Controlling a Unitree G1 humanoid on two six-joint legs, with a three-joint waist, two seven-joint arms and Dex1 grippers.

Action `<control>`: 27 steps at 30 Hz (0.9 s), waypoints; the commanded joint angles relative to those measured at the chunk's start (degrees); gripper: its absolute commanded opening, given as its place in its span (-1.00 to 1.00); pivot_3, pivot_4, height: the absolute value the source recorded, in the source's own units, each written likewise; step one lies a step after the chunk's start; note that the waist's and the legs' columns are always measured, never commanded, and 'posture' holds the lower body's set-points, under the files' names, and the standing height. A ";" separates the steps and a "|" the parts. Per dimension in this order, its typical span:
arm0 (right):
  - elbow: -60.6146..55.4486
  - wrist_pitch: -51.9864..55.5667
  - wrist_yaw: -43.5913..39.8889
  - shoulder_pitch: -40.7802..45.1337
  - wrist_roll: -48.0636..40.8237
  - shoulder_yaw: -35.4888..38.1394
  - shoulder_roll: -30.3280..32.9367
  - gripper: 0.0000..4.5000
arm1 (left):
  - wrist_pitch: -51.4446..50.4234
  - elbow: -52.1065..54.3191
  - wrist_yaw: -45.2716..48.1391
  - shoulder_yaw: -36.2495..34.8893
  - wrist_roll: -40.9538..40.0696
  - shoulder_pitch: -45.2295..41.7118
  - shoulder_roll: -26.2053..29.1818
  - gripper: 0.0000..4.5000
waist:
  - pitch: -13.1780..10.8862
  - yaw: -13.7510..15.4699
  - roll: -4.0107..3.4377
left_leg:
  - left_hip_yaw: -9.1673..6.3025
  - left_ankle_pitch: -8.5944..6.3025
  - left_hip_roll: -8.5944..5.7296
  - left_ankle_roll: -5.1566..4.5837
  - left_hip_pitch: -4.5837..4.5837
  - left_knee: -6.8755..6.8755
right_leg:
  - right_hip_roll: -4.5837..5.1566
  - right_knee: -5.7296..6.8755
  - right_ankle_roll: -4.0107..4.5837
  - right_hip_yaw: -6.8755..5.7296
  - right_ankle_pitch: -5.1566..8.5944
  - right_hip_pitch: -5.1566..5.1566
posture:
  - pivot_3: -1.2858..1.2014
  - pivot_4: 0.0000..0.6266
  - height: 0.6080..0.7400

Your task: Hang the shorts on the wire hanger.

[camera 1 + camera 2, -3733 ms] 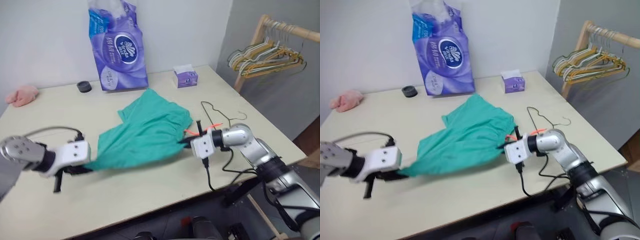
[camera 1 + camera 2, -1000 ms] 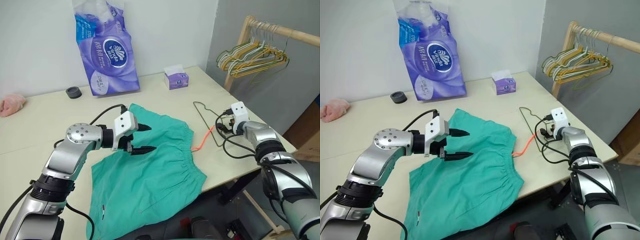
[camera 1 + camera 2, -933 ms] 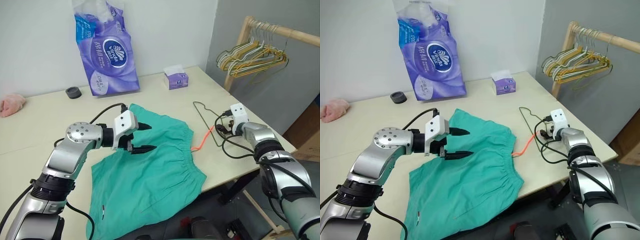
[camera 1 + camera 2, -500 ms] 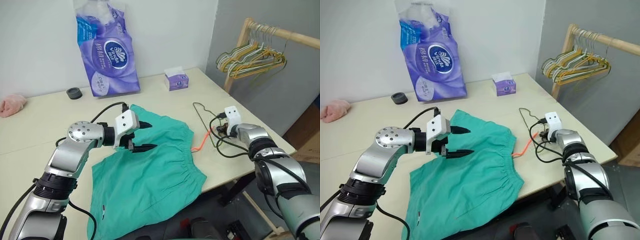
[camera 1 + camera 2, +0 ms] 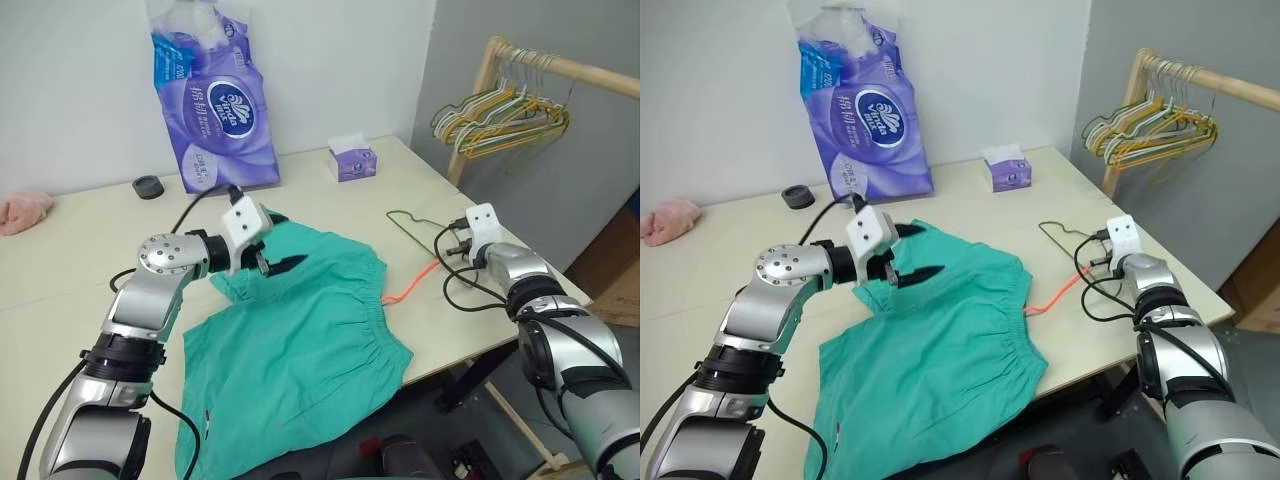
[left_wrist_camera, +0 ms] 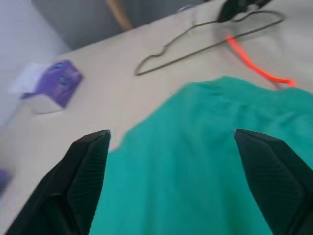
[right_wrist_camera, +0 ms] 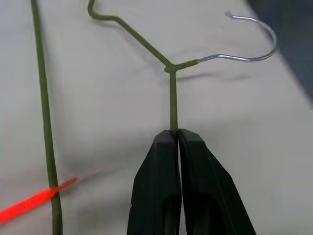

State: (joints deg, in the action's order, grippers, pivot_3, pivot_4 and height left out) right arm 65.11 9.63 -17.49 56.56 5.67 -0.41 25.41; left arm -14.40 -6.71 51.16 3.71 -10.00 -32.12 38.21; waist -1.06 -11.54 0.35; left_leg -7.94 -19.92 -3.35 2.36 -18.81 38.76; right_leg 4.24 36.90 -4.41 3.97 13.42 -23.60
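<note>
The teal-green shorts point(image 5: 300, 335) lie spread on the table, waistband toward the right, with the orange-pink drawstring point(image 5: 408, 288) trailing off toward the wire hanger point(image 5: 412, 222). The olive hanger lies flat near the table's right edge. My right gripper point(image 7: 173, 134) is shut on its straight wire just below the neck, and the hook point(image 7: 249, 55) curves away beyond it. The right gripper also shows by the hanger point(image 5: 1092, 262). My left gripper point(image 5: 283, 247) hovers open over the far end of the shorts, fingers point(image 6: 83, 171) wide apart and holding nothing.
A tall purple tissue pack point(image 5: 213, 100), a small purple tissue box point(image 5: 351, 160) and a black cap point(image 5: 148, 186) stand at the table's back. A pink cloth point(image 5: 24, 211) lies far left. A wooden rack with bunched hangers point(image 5: 503, 112) stands beyond the right edge.
My right gripper has come down and shut on the hanger's wire. The left gripper has risen and moved toward the far end of the shorts, now open.
</note>
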 commanded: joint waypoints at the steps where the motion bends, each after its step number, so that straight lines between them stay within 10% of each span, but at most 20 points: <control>1: -14.20 -5.75 -3.15 -1.35 2.54 -3.15 2.33 -1.00 | -0.16 -1.63 -0.71 -3.45 -1.00 -2.66 0.71 0.99 | -0.01 -0.23 -0.02 | 0.01 0.00 0.02 0.00 -0.01 -0.01 | 0.01 0.01 -0.01 0.04 0.01 -0.04 | -0.08 -1.00 1.00; 12: -56.06 -14.35 -15.62 -19.72 6.87 -12.98 6.85 -1.00 | -15.21 -2.48 9.21 -8.54 -11.91 -4.20 6.10 0.99 | -0.01 -0.54 -0.01 | -0.07 -0.02 -0.03 0.00 -0.08 0.02 | 0.05 0.05 -0.11 0.02 0.05 -0.10 | -0.09 -1.00 1.00; 27: -60.92 -34.15 -16.75 -17.53 10.00 -15.90 5.77 -1.00 | -20.31 1.40 20.12 -1.98 -12.09 1.18 11.00 0.99 | -0.03 0.41 0.02 | -0.08 -0.04 -0.03 0.04 -0.01 0.05 | -0.02 0.01 -0.11 0.01 0.05 -0.04 | -0.09 -1.00 1.00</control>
State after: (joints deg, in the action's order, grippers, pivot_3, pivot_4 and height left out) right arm 6.56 -22.92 -34.04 37.27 16.69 -17.03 31.40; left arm -34.75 -7.01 70.72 1.63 -22.16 -30.81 48.58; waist -1.09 -11.12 0.38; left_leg -8.01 -19.96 -3.38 2.41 -18.82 38.80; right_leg 4.21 36.91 -4.51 3.98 13.47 -23.64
